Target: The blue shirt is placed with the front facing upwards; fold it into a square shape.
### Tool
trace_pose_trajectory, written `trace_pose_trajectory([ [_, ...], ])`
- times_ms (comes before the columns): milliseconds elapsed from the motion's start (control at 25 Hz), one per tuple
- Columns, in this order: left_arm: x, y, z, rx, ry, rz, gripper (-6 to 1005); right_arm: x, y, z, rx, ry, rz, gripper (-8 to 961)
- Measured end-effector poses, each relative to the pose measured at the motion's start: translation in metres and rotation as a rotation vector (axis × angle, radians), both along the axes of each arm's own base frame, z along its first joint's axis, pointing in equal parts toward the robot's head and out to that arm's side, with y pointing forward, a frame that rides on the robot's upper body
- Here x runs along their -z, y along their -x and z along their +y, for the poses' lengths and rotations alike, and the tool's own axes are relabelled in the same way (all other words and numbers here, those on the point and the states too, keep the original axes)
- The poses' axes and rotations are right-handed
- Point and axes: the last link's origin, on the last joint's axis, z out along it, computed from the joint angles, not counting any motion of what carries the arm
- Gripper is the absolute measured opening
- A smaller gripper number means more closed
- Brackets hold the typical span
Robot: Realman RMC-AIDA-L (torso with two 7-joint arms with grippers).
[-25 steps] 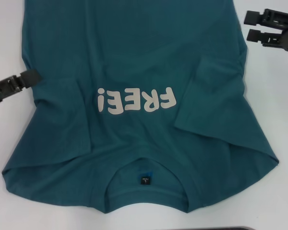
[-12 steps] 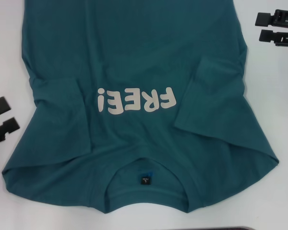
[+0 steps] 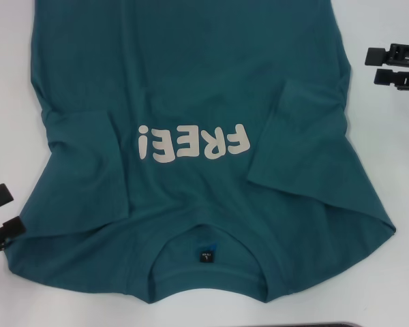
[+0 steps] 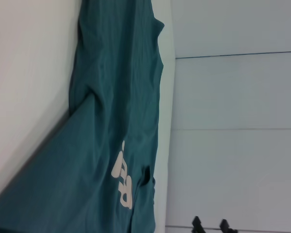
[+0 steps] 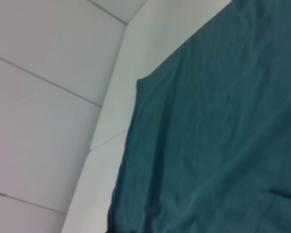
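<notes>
The blue shirt [image 3: 191, 82] lies flat on the white table [image 3: 7, 82], front up, with its collar toward me and both short sleeves folded in over the body. Its cream "FREE!" lettering [image 3: 194, 143] reads upside down, and a small dark neck label [image 3: 206, 255] sits in the collar. My left gripper [image 3: 1, 214] is open beside the shirt's left shoulder edge, holding nothing. At the far right my right gripper [image 3: 387, 67] hangs open and empty, clear of the cloth. The left wrist view shows the shirt [image 4: 102, 145] lengthwise. The right wrist view shows its hem area [image 5: 218, 136].
White tabletop borders the shirt on both sides. The table's far edge [image 5: 106, 141] and pale wall panels appear in the wrist views. A dark strip [image 3: 327, 325] lies along the near edge in the head view.
My left gripper left the shirt's left side and moved toward me to the shoulder. The right gripper drifted right and slightly nearer. The shirt has not moved.
</notes>
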Motion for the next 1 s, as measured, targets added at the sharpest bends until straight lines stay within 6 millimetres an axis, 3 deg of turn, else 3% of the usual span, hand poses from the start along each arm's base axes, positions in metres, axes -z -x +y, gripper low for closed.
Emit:
trace_pose_trajectory([
  [280,-0.003,0.004,0.0,-0.011,-0.017,0.003,857,-0.002,-0.009,-0.005,0.028,-0.013,-0.007,828],
  [640,-0.005,0.009,-0.001,0.054,-0.082,0.083,857,0.007,-0.004,-0.004,0.032,0.0,0.011,828],
  [1000,0.006,0.02,0.006,-0.022,-0.144,0.123,857,0.008,-0.003,-0.002,0.047,-0.005,0.029,828],
])
